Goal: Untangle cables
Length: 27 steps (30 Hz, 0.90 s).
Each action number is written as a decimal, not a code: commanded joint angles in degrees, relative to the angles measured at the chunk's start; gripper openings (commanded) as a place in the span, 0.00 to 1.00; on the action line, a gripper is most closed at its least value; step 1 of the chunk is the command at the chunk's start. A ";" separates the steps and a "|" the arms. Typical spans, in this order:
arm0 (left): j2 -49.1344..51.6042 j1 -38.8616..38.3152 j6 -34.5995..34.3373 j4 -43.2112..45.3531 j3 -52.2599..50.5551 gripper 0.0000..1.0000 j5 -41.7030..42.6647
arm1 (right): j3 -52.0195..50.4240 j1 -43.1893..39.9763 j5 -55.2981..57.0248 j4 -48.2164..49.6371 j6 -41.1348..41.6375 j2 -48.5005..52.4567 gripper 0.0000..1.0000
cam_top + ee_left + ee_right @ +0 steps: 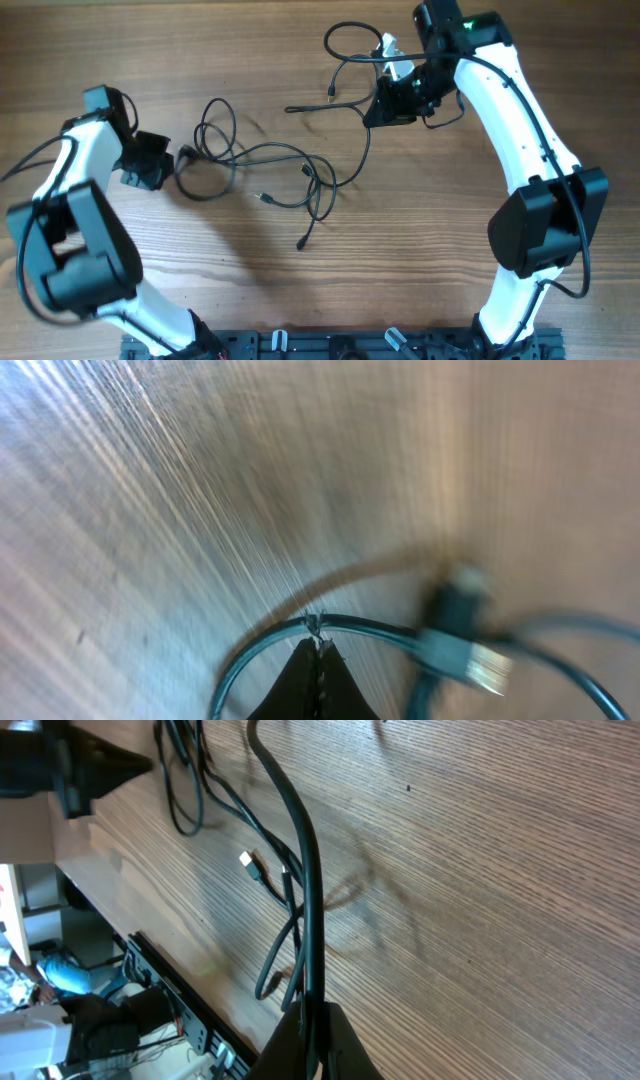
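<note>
I hold the cables (270, 148), sprawled from centre-left to upper-right of the counter (400, 260), with the left tool (183, 156) and right tool (372, 112) each clamped on a strand, mid-separation as I judge; next, draw them apart slowly.

I seem to be in a robotics lab: my two white arms (525, 120) rise from a black rail (320, 346) along the edge of a wood-grain table (330, 290), and beyond that edge lies a clutter of wires and gear (60, 1010).
</note>
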 commanded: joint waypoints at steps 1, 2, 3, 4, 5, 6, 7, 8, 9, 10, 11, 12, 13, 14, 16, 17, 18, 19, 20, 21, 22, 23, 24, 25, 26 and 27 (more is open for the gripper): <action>-8.50 -0.98 5.44 -1.55 -0.11 0.08 2.73 | 1.01 0.44 0.31 0.79 0.90 -0.72 0.04; -9.99 -1.53 5.42 -2.29 -0.11 0.12 3.23 | 1.01 0.44 0.31 1.11 0.96 -0.72 0.04; -11.06 -2.12 5.42 -2.64 -0.11 0.17 3.45 | 1.01 0.44 0.28 1.36 1.14 -0.72 0.04; -11.96 -2.75 5.42 -2.73 -0.11 0.32 3.45 | 1.01 0.44 0.24 1.51 1.14 -0.72 0.04; -12.44 -3.30 5.42 -2.71 -0.11 0.52 3.43 | 1.01 0.44 0.24 1.55 1.16 -0.72 0.04; -12.83 -4.07 5.38 -2.62 -0.11 0.66 3.45 | 1.01 0.44 0.24 1.55 1.14 -0.72 0.04; -12.94 -4.94 5.33 -2.32 -0.11 0.75 3.76 | 0.98 0.44 0.24 1.53 1.14 -0.72 0.04; -12.87 -6.16 4.96 -1.75 -0.13 0.77 4.33 | 0.98 0.44 0.24 1.51 1.16 -0.72 0.04; -12.57 -7.37 4.96 -0.96 -0.17 0.77 4.76 | 0.98 0.44 0.24 1.51 1.14 -0.72 0.04; -11.72 -10.29 4.98 0.94 -0.17 0.80 4.90 | 0.98 0.46 0.24 1.51 1.11 -0.72 0.04; -11.39 -11.47 4.98 1.66 -0.17 0.80 4.90 | 0.98 0.50 0.26 1.51 1.14 -0.72 0.04; -10.97 -12.68 4.98 2.38 -0.17 0.80 4.90 | 0.98 0.57 0.26 1.51 1.11 -0.72 0.04; -10.38 -14.36 4.98 3.30 -0.17 0.80 4.92 | 0.98 0.68 0.26 1.53 1.11 -0.72 0.04; -9.79 -16.06 4.98 4.11 -0.17 0.81 4.92 | 0.96 0.74 0.26 1.53 1.11 -0.72 0.04; -8.44 -19.87 4.96 5.90 -0.17 0.81 4.92 | 0.96 0.87 0.26 1.53 1.14 -0.72 0.04; -7.93 -21.18 4.96 6.49 -0.17 0.81 4.92 | 0.96 0.87 0.26 1.53 1.11 -0.72 0.04; -7.13 -23.34 4.92 7.45 -0.17 0.81 4.98 | 0.96 0.87 0.28 1.53 1.14 -0.72 0.04; -6.69 -24.63 4.72 8.00 -0.17 0.81 4.98 | 0.96 0.87 0.26 1.51 1.14 -0.72 0.04; -6.01 -26.29 4.48 8.74 -0.17 0.81 4.98 | 0.96 0.90 0.24 1.53 1.16 -0.72 0.04; -5.49 -27.87 4.46 9.44 -0.17 0.81 4.98 | 0.96 0.94 0.26 1.53 1.29 -0.72 0.04; -4.96 -29.33 3.96 9.94 -0.17 0.81 4.87 | 0.96 1.05 0.26 1.53 1.31 -0.72 0.04; -4.52 -30.56 3.15 10.36 -0.17 0.81 4.85 | 0.96 1.09 0.24 1.55 1.31 -0.72 0.04; -4.15 -31.43 2.54 10.78 -0.17 0.81 4.90 | 0.96 1.14 0.24 1.57 1.31 -0.72 0.04; -3.74 -32.46 1.31 11.19 -0.17 0.81 4.85 | 0.96 1.16 0.26 1.55 1.29 -0.72 0.04; -3.13 -33.53 -0.11 11.82 -0.17 0.81 4.90 | 0.96 1.14 0.26 1.53 1.29 -0.72 0.04; -2.67 -34.32 -0.92 12.28 -0.17 0.81 4.87 | 0.96 1.16 0.28 1.53 1.25 -0.72 0.04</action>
